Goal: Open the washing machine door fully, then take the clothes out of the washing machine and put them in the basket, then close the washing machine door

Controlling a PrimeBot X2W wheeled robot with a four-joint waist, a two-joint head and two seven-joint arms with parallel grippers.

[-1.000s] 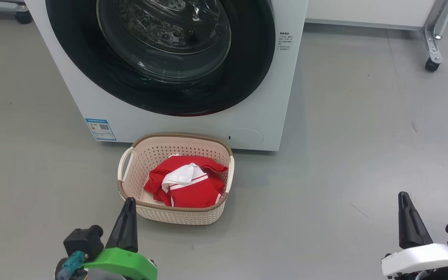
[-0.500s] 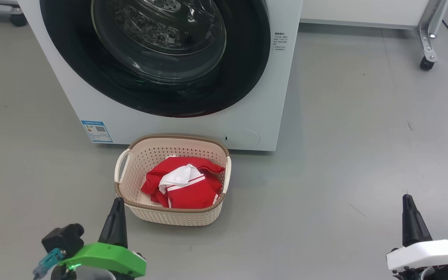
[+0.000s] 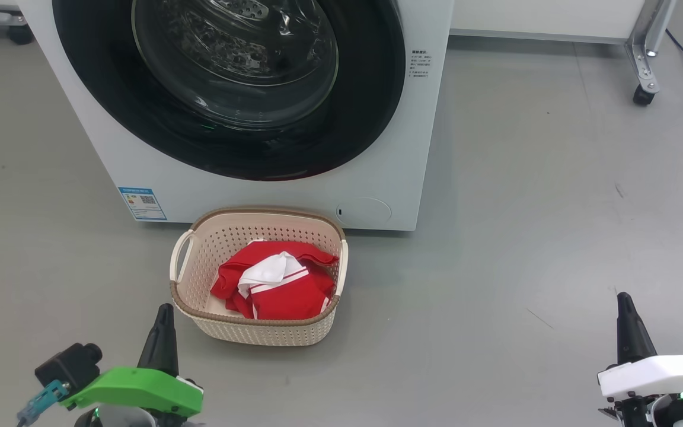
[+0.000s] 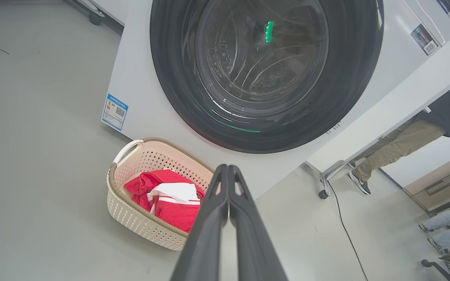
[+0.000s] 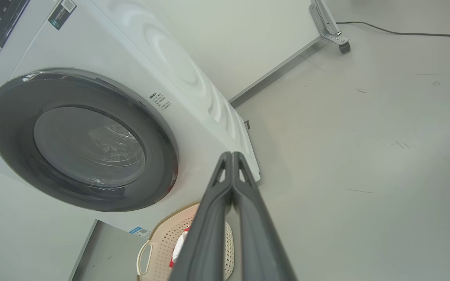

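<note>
Both hands are idle here. The left hand (image 4: 227,168) has its two dark fingers pressed flat together with nothing between them. It hangs above the grey floor (image 3: 525,207) just short of the near left corner of the basket (image 3: 258,214) and isn't touching it. The right hand (image 5: 231,154) is the same deal, fingers squeezed together and empty, well off to the right. The clothes (image 3: 276,284), red with white bits, sit bunched up inside the basket, which stands on the floor right in front of the washing machine (image 3: 246,196). The washing machine door (image 3: 371,112) sits flush against the white front, closed. Writing-wise, there's a blue label (image 3: 142,203) with a QR code at the machine's lower left corner, plus a small block of print (image 3: 420,64) just right of the door. Both are too small to read.
</note>
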